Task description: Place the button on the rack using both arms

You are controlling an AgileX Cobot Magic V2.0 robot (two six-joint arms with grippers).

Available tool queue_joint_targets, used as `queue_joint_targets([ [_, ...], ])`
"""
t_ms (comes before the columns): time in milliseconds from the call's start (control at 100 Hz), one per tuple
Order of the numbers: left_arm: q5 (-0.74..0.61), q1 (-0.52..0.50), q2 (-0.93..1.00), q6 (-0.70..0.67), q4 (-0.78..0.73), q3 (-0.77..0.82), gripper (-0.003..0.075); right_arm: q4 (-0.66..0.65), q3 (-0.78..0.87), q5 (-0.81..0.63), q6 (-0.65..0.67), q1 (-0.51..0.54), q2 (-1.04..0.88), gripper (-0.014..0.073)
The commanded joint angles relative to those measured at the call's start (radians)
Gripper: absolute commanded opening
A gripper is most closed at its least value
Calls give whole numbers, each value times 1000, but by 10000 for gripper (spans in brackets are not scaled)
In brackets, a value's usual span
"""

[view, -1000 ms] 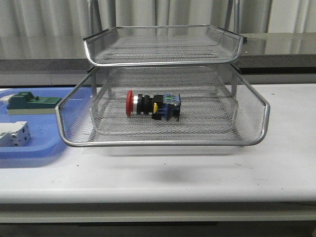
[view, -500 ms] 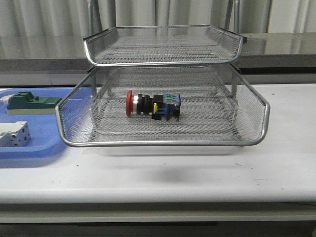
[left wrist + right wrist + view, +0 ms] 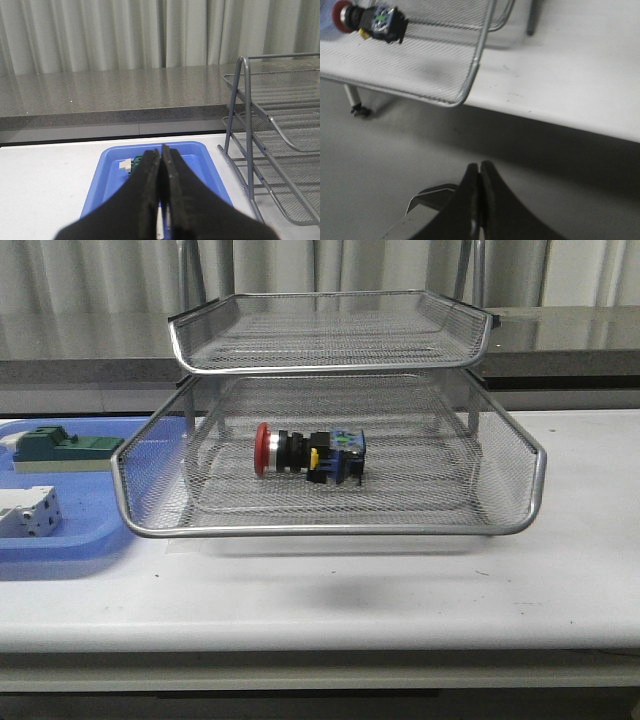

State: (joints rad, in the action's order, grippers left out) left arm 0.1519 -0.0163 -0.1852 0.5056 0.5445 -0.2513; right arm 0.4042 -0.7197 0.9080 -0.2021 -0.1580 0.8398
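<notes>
The button (image 3: pixel 306 454) lay on its side in the pulled-out lower tray of the rack (image 3: pixel 330 530), roughly at the tray's centre, its red cap pointing toward 9 o'clock and its black body with blue and yellow parts toward 3 o'clock in the front view. The right wrist view caught it too (image 3: pixel 369 18), resting on the mesh floor well inside the tray's rounded corner rim. Above the button, at 12 o'clock, sat the upper tray (image 3: pixel 330 330), with nothing seen in it. The rack stood on the white table (image 3: pixel 400 590).

At 9 o'clock from the rack, partly behind its mesh wall, lay the blue tray (image 3: pixel 60 550). It held a green block (image 3: pixel 60 448) toward its far side and a white terminal block (image 3: pixel 28 514) nearer the front.

Neither arm appeared in the front view. The left gripper (image 3: pixel 160 165) hung over the blue tray, its two dark fingers pressed together with nothing between them, the rack's legs to one side. The right gripper (image 3: pixel 479 180) was off the table's front edge, well apart from the rack, its jaws likewise closed together and gripping nothing.
</notes>
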Motion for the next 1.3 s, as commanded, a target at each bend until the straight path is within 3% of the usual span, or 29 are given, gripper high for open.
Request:
queue_joint_targets([
  [0, -72, -1, -9, -8, 16, -25, -20, 85, -32, -47, -99, -49, 65, -67],
  [370, -72, -1, -9, -8, 16, -25, -20, 95, -32, -225, -219, -349, 327, -67],
  [740, -72, -1, -9, -8, 16, -25, -20, 45, -32, -591, -231, -581, 578, -64],
  [1110, -72, -1, -9, -8, 16, -25, -20, 4, -33, -865, -231, -622, 727, -63],
  [1290, -72, -1, -9, -8, 16, -25, -20, -6, -74, -888, -231, -578, 755, -63],
])
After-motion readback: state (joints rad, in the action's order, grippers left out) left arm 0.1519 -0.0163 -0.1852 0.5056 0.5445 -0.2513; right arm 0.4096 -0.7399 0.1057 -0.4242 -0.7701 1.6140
